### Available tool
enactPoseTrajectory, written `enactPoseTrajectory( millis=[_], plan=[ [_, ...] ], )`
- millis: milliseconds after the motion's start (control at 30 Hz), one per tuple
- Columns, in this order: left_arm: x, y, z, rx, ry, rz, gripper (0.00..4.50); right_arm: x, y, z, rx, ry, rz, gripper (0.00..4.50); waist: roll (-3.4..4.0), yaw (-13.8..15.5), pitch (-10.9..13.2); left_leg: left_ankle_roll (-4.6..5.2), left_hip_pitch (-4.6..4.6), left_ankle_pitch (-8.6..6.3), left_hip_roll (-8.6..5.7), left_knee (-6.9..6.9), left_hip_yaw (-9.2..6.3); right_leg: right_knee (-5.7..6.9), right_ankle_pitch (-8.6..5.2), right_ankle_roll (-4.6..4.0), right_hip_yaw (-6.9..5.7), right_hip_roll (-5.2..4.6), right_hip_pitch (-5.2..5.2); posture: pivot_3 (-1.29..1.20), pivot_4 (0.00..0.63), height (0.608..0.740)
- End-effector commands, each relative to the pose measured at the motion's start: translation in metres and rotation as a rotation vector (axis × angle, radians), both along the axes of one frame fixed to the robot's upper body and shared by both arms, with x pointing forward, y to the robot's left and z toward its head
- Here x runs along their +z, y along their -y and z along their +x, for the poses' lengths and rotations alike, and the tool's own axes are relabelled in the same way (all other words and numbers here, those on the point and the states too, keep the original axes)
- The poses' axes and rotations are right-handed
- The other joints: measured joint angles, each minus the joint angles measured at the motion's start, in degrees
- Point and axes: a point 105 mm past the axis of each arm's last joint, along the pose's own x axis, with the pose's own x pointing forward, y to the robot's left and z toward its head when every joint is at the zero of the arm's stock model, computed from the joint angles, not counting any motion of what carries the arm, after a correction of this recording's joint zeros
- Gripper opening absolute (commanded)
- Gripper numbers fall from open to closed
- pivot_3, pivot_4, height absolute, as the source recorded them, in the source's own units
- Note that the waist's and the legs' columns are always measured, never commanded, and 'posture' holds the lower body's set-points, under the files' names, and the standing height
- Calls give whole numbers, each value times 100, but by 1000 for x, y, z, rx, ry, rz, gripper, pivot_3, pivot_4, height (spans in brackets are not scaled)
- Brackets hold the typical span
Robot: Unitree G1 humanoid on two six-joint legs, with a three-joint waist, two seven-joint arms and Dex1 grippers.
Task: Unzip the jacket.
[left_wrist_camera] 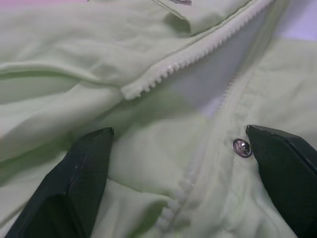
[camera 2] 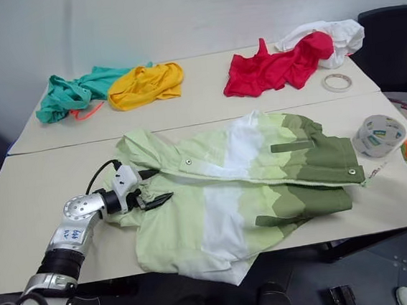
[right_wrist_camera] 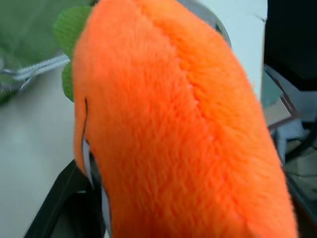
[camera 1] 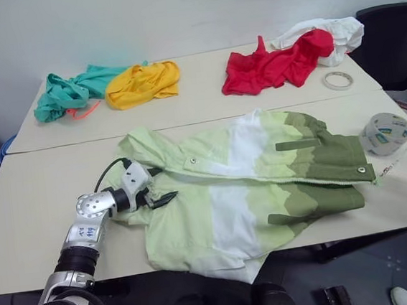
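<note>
The jacket is laid flat across the near desk, its thin, creased fabric graded from pale green at the collar end through a white band to olive panels at 3 o'clock. A toothed pale zipper is seen parted at the collar, and a round metal snap button is set beside the placket. The left claw is held wide over the collar end at 9 o'clock of the garment, its black wedge-shaped fingers spread to either side of the zipper line without gripping cloth.

On the far desk, a teal garment and a yellow garment are bunched at 11 o'clock, and a red garment is draped against a white cloth at 1 o'clock, with a thin tape ring just beside them. A wider tape roll stands at 3 o'clock, near the olive hem.

A plush orange toy, fuzzy and rounded with a green tuft, is pressed close to the right wrist camera, so the right claw is mostly hidden and its state cannot be told. The same toy is cut off at the edge in the head views.
</note>
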Motion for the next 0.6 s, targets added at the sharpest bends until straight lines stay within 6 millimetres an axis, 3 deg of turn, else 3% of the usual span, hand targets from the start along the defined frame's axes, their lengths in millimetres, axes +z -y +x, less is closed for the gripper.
enactPoseTrajectory(
  millis=[33,67,200,333,433,533,600],
  plan=[
    [-9,-24,-14,61,-120,-13,4500,29,-12,-3,90,170,-25,4080,-7,10,4,-1,-2,0,8,-3,0,4,-3,-2,-5,14,3,0,150,740],
    [3,-28,-17,54,-115,-40,4500,39,-20,-2,137,230,-31,4464,-16,3,11,-2,-6,-1,14,-5,0,-3,-3,-2,-13,20,3,0,150,740],
    [50,-38,-51,-96,-112,-77,4500,97,-67,8,345,462,-153,4464,-87,-174,118,-3,-12,-2,25,-1,25,-4,-4,-4,-14,31,-22,0,150,740],
    [81,-63,-68,-79,-92,-31,4500,120,-117,22,536,508,-110,4464,-139,-161,155,-17,-28,-16,27,7,38,19,-2,-8,22,14,-58,0,150,740],
    [88,-75,-75,-59,-54,-5,4500,120,-151,32,685,504,-58,4464,-132,-136,159,-13,-43,-14,32,2,33,16,-7,-24,38,14,-79,0,150,740],
    [83,-82,-81,-42,-17,22,4500,96,-194,37,877,428,26,4464,-132,-109,159,-12,-85,-14,34,9,7,14,-13,-33,6,13,-95,0,150,740],
    [79,-83,-85,-43,1,40,4500,82,-210,35,953,385,64,4464,-133,-108,159,-8,-111,-11,34,12,2,21,-12,-33,-4,17,-110,0,150,740]
  ],
)
